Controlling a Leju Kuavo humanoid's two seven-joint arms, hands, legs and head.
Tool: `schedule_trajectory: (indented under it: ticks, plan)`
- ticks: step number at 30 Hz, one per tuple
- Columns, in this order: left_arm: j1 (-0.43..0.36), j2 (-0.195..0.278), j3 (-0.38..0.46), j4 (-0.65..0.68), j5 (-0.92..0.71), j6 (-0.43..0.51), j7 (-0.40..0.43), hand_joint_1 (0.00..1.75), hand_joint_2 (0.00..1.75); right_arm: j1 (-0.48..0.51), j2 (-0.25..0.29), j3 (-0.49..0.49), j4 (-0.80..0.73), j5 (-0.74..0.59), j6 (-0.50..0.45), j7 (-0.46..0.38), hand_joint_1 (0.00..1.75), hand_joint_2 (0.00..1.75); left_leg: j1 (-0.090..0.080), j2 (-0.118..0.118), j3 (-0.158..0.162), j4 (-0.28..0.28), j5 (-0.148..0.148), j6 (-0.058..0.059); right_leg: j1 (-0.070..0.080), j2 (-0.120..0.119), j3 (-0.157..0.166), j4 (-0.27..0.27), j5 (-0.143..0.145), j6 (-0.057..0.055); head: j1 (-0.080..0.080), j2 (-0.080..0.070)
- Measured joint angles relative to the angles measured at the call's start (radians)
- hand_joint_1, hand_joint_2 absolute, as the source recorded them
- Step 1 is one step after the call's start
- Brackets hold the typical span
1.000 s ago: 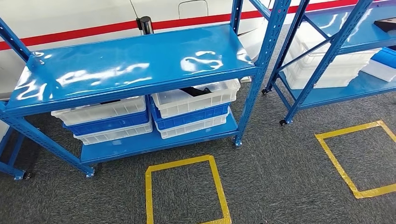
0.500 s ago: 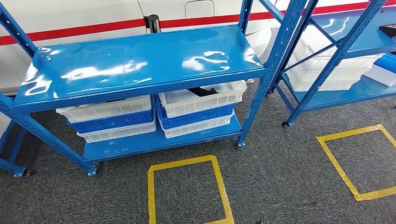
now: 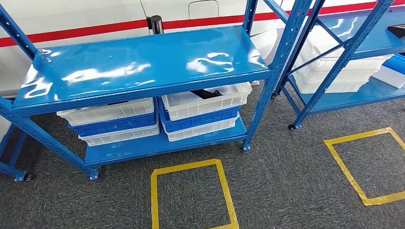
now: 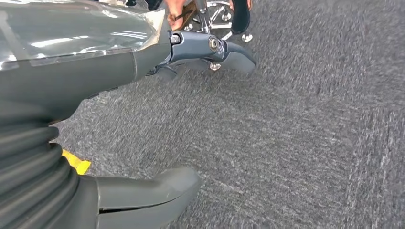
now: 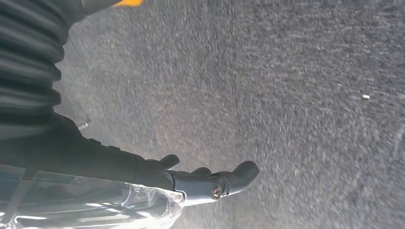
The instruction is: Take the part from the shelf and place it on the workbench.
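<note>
The part [image 3: 206,93], dark, lies in the upper white bin [image 3: 205,102] under the blue shelf [image 3: 143,67], well away from both hands. Left hand [image 4: 143,119] and right hand [image 5: 191,179] hang empty, fingers apart, over carpet [image 3: 286,181]. Approach step, I'd say; next comes reaching into that bin.

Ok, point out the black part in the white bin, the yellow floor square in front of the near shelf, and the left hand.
black part [image 3: 206,94], head view, on its visible top.
yellow floor square [image 3: 154,200], head view, on its left tape edge.
left hand [image 4: 119,71], left wrist view, on its grey back.
</note>
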Motion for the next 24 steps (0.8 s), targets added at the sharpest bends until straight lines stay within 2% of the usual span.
schedule_trajectory:
  ticks: [1, 2, 5, 6, 24]
  plan:
    - [0.004, 0.003, -0.022, 0.000, 0.017, -0.011, 0.006, 0.00, 1.75, 0.003, -0.002, 0.012, -0.001, -0.021, 0.012, -0.001, 0.00, 1.75, 0.000, 0.000, 0.000, 0.000, 0.000, 0.000, 0.000, 0.000, 0.000, 0.000, 0.000, 0.000, 0.000, 0.000]
    - [0.009, 0.007, -0.044, 0.000, 0.034, -0.022, 0.012, 0.00, 1.31, 0.006, -0.004, 0.023, -0.003, -0.041, 0.023, -0.001, 0.00, 1.75, 0.001, 0.000, 0.000, 0.000, 0.000, 0.000, 0.000, 0.000, 0.000, 0.000, 0.000, 0.000, 0.000, 0.000]
    - [0.022, 0.016, -0.110, -0.001, 0.082, -0.053, 0.029, 0.00, 0.00, 0.015, -0.010, 0.057, -0.008, -0.096, 0.054, -0.003, 0.00, 0.44, 0.002, 0.000, 0.000, 0.000, 0.000, 0.000, 0.001, 0.000, 0.000, 0.000, 0.000, 0.000, 0.000, 0.000]
    - [0.026, 0.019, -0.132, -0.002, 0.098, -0.063, 0.035, 0.00, 0.00, 0.017, -0.012, 0.068, -0.010, -0.114, 0.064, -0.004, 0.00, 0.00, 0.002, 0.000, 0.000, 0.000, 0.000, 0.000, 0.001, 0.000, 0.000, 0.000, 0.000, 0.000, 0.000, 0.000]
    - [0.101, 0.070, -0.538, -0.043, 0.380, -0.247, 0.140, 0.00, 0.00, 0.072, -0.041, 0.289, -0.049, -0.442, 0.249, -0.017, 0.00, 0.00, 0.002, 0.000, 0.001, 0.000, 0.000, 0.000, 0.001, 0.000, 0.001, 0.000, 0.000, 0.000, 0.000, 0.000]
